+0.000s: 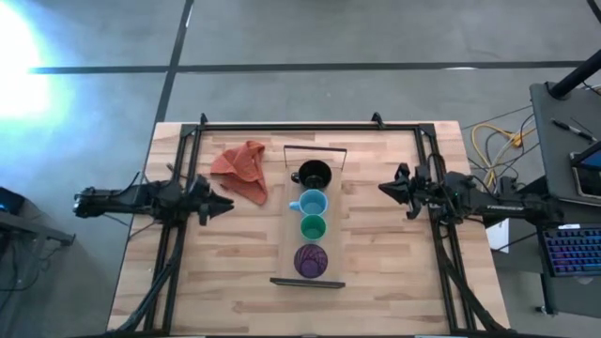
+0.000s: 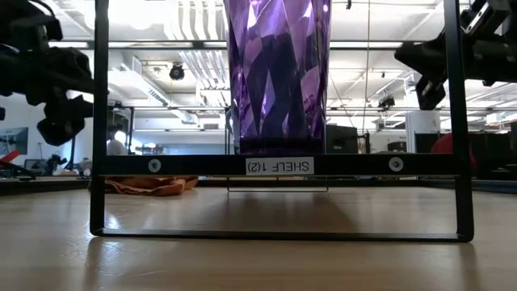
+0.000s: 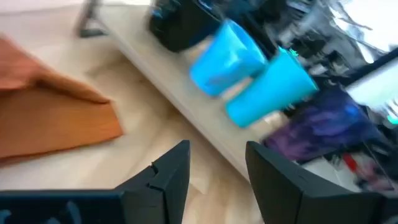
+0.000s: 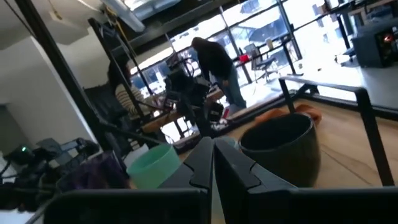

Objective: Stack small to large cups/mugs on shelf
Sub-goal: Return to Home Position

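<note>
Four cups stand in a row on the long light-wood shelf (image 1: 290, 230) in the table's middle: black (image 1: 314, 174) at the far end, then light blue with a handle (image 1: 312, 203), green (image 1: 313, 226), and purple (image 1: 311, 260) at the near end. The purple cup (image 2: 279, 77) fills the upper middle of the low view. My left gripper (image 1: 228, 204) is open and empty, left of the shelf, raised off the table. My right gripper (image 1: 382, 189) is shut and empty, right of the shelf, also raised. The left wrist view shows the blue (image 3: 227, 59), green (image 3: 270, 90) and purple (image 3: 320, 127) cups.
A crumpled orange cloth (image 1: 242, 169) lies on the table left of the shelf's far end, close to my left gripper. Dark metal frame rails (image 1: 310, 126) run along the table's far edge and both sides. A person (image 4: 217, 68) stands in the room beyond the table.
</note>
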`<state>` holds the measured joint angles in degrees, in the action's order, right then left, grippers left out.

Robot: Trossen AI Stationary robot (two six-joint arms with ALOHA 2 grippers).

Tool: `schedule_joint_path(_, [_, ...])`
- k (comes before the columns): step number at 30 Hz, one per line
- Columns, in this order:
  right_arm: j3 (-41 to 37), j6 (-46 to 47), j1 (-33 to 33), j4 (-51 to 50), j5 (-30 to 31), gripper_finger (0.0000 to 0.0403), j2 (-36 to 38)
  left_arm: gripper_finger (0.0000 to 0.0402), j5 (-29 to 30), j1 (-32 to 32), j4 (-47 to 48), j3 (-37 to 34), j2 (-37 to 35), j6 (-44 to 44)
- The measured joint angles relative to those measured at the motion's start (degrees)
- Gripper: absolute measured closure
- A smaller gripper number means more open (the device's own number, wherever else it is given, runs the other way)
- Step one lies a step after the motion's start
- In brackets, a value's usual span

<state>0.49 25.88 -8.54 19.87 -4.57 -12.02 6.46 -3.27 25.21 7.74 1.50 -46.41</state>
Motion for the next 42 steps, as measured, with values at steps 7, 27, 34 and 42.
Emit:
schedule_joint_path(7, [0.45, 0.21, -0.02, -9.61, -0.15, 0.0394, 6.22, 0.0259, -2.84, 0.0, 0.55, 0.25, 0.28, 1.37])
schedule_joint_path(27, [3.56, 5.21, 0.0, -27.1, 5.72, 0.0394, 10.36, 0.0259, -2.81, 0.0, -0.7, -0.59, 1.76, 3.6])
schedule_joint_path(34, [3.54, 5.21, 0.0, -27.05, 5.72, 0.0394, 10.37, 0.0259, -2.8, 0.0, -0.9, -0.63, 2.78, 3.43])
schedule_joint_path(42, [3.52, 5.21, 0.0, -27.03, 5.72, 0.0394, 10.37, 0.0259, -2.8, 0.0, -0.86, -0.65, 2.99, 3.41])
